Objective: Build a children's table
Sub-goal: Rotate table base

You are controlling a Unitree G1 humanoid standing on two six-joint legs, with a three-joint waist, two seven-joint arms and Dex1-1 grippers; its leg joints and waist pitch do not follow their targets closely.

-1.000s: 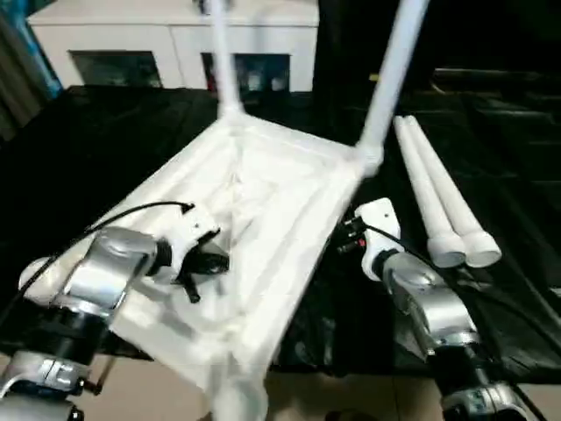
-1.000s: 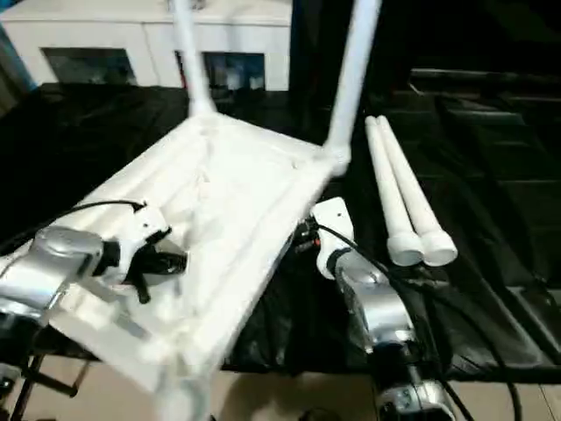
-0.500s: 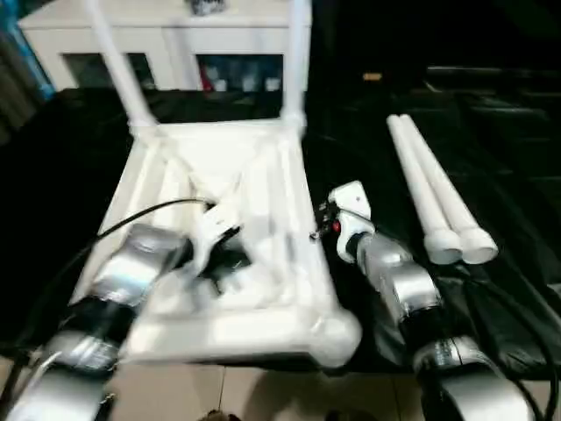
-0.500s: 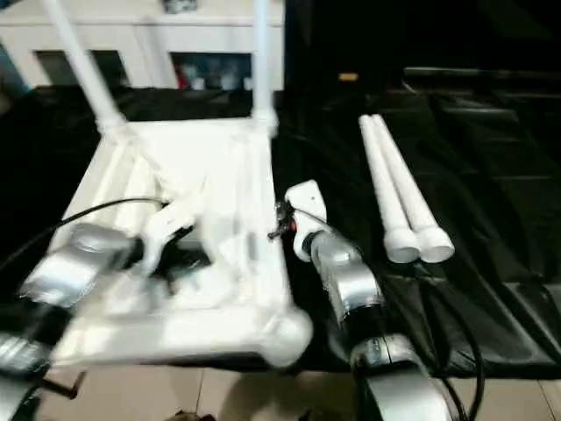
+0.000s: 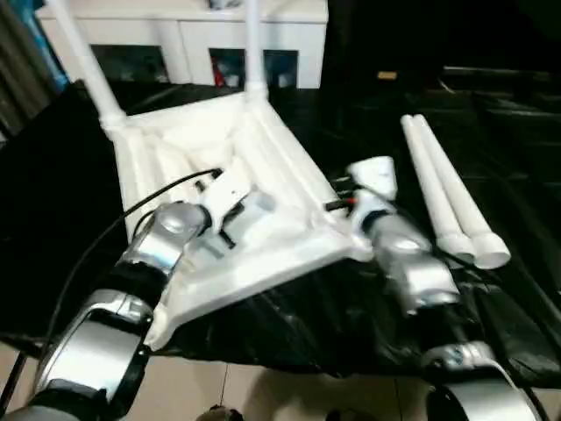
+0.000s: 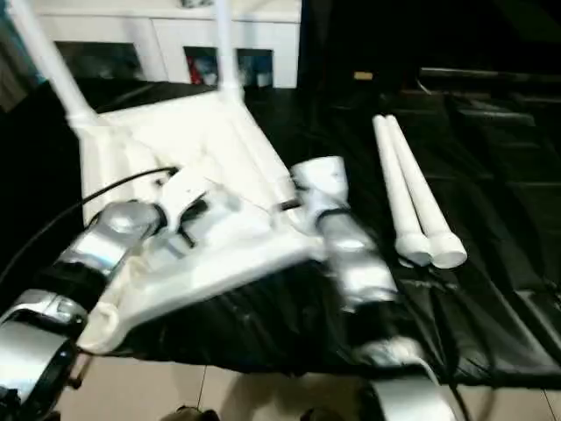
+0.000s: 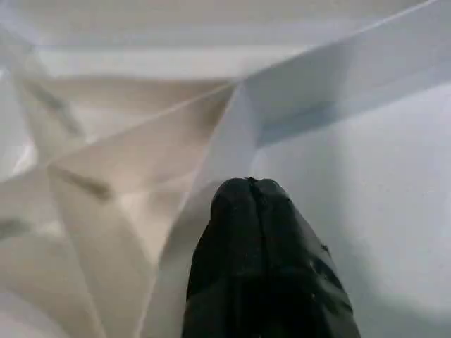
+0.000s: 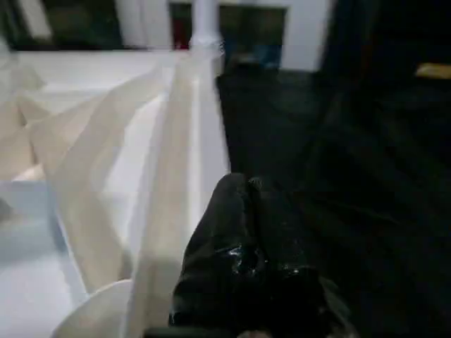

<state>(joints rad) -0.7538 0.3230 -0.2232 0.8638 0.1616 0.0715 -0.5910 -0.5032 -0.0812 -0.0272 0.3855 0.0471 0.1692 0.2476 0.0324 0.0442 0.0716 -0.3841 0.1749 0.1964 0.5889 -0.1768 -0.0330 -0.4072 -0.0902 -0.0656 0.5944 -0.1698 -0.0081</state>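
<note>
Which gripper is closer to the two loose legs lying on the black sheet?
Right. The right gripper sits at the tabletop's near right corner, beside the loose legs. The left gripper is farther off, over the ribbed underside.

My left arm [image 5: 131,289] runs up from the lower left corner of the head view toward the frame's centre, silver forearm leading to a white wrist with a black cable looping over it. Its left gripper [image 7: 251,184] has both black fingers pressed together. My right arm [image 5: 412,272] rises from the lower right, and my right gripper [image 8: 243,184] is likewise fully closed, nothing between the fingers.
</note>
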